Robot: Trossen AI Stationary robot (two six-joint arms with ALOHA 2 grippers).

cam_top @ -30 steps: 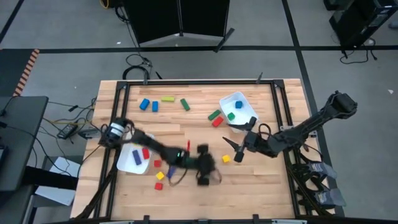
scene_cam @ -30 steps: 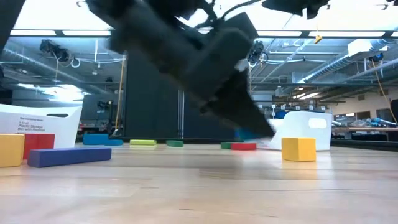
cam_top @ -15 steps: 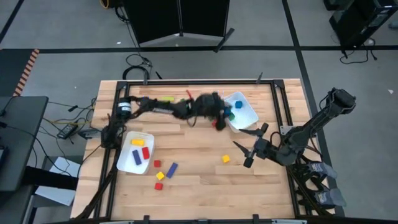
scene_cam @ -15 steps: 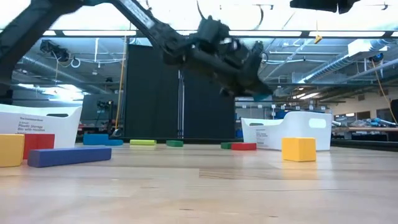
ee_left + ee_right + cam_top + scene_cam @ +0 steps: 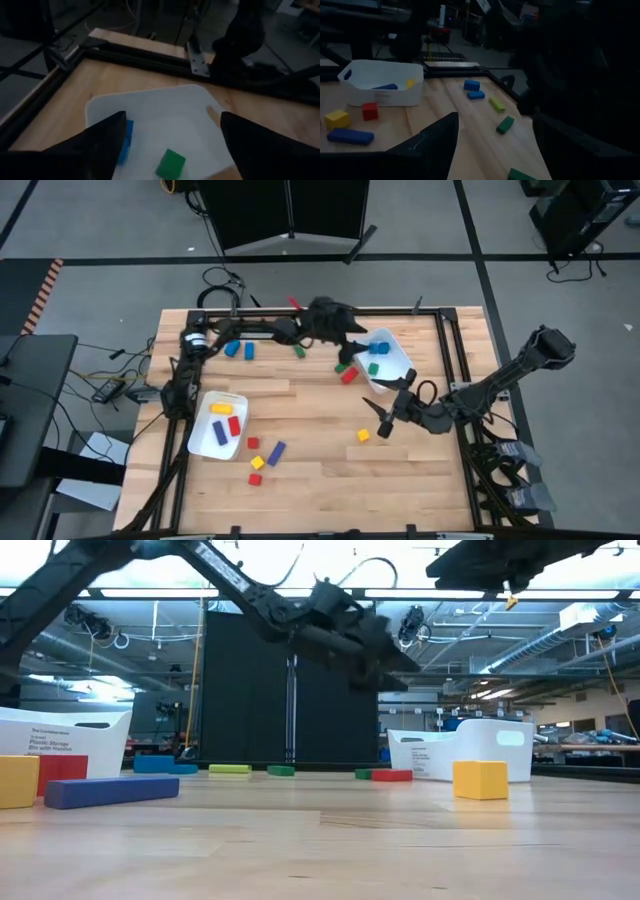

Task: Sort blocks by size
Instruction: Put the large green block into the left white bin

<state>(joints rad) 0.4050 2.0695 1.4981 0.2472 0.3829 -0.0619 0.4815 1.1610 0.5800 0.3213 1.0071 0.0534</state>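
While the left gripper (image 5: 352, 340) hovers over the right tray (image 5: 398, 350), fingers spread, apparently empty, the right gripper (image 5: 385, 418) waits open above the desk (image 5: 320, 480).

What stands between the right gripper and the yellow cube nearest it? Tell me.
Nothing visible. The right gripper, open, is well above the yellow cube, with only air between them. The left gripper is far off, over the tray.
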